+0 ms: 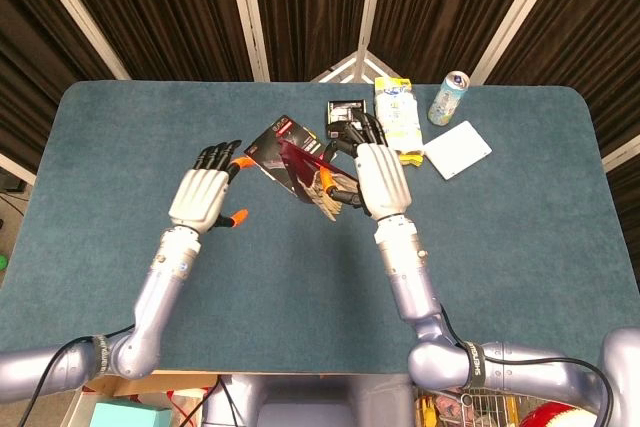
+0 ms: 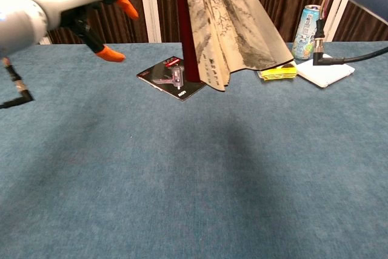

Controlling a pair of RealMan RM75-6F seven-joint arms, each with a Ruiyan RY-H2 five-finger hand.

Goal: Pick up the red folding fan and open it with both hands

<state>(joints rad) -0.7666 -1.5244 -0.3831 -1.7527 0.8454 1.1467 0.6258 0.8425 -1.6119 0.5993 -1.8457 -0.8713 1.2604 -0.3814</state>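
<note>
The red folding fan point(image 1: 312, 176) hangs in the air, partly spread, with dark red ribs and a cream leaf painted in ink point(image 2: 230, 25). My right hand point(image 1: 378, 179) grips its top end; in the chest view that hand is cut off by the upper edge. My left hand point(image 1: 204, 195) is raised over the table, a short gap to the left of the fan, its orange-tipped fingers point(image 2: 124, 4) spread and holding nothing. In the chest view my left hand point(image 2: 60, 7) sits at the upper left.
A black and red packet point(image 2: 174, 78) lies flat under the fan. Behind it are a small black box point(image 1: 344, 112), a yellow-white pouch point(image 1: 397, 112), a drink can point(image 2: 306, 31) and a white pad point(image 1: 458, 149). The blue table point(image 1: 150, 277) runs wide to both sides.
</note>
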